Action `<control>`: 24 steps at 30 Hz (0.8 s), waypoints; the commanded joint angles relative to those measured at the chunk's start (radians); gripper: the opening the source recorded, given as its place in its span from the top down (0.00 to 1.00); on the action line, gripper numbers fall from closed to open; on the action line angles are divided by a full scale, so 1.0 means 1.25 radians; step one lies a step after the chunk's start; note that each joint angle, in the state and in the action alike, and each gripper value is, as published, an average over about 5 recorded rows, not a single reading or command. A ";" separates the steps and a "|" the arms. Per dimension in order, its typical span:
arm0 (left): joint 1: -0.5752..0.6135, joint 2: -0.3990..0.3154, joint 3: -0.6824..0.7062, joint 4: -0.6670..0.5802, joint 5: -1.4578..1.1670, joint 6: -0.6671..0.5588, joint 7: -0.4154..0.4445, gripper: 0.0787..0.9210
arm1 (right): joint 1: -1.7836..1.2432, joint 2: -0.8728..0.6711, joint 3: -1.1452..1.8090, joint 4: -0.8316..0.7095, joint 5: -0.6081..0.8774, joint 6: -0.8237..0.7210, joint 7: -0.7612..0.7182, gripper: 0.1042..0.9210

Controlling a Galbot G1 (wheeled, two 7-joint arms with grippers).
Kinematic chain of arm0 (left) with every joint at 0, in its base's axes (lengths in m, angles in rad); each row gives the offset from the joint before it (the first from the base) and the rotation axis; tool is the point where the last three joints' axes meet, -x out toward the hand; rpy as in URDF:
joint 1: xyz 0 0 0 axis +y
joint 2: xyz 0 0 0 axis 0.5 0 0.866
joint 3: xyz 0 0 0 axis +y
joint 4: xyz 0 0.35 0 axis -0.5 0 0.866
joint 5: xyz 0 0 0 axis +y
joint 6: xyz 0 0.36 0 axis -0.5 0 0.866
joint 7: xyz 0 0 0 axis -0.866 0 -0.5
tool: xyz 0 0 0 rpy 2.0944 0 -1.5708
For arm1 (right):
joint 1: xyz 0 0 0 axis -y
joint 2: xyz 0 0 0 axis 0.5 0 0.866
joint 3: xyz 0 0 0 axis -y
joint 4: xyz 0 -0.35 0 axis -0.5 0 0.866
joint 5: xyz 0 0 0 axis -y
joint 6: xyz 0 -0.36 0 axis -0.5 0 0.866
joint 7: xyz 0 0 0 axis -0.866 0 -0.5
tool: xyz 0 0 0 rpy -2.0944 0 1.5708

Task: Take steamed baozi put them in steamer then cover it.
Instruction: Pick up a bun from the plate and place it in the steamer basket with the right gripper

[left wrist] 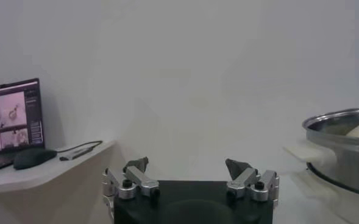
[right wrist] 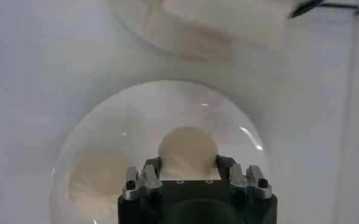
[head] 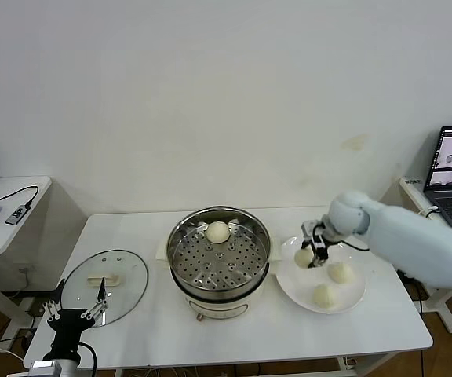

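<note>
— Gripping one steamed baozi (head: 304, 258) with the right tool (head: 315, 256), narrowed onto its sides over the far-left part of the plate (head: 350, 298), right of centre in frame. Two more baozi (head: 340, 272) beside it, a fourth (head: 218, 232) already in the steamer (head: 220, 257) at centre.

— Probably soft and light; easily dented, so best held low on the flanks, gently. Anything in the way?

— Only the steamer's raised rim between plate and tray; needs a lift over. Cover (head: 104, 287) lying flat lower left on the surface (head: 155, 330). Left tool (head: 75, 313) parked just below it, spread wide, holding nothing.
</note>
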 commanded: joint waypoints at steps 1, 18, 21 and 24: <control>-0.001 0.007 0.005 0.003 -0.004 0.002 0.000 0.12 | 0.307 0.011 -0.137 0.054 0.195 -0.050 -0.008 0.42; -0.018 -0.004 0.004 0.017 -0.010 -0.001 0.000 0.12 | 0.286 0.327 -0.184 0.063 0.403 -0.221 0.129 0.40; -0.018 -0.007 0.003 0.015 -0.010 -0.001 0.000 0.12 | 0.247 0.381 -0.179 0.032 0.413 -0.243 0.150 0.40; -0.018 -0.010 0.000 0.013 -0.010 -0.001 0.000 0.12 | 0.204 0.419 -0.176 -0.001 0.411 -0.264 0.170 0.40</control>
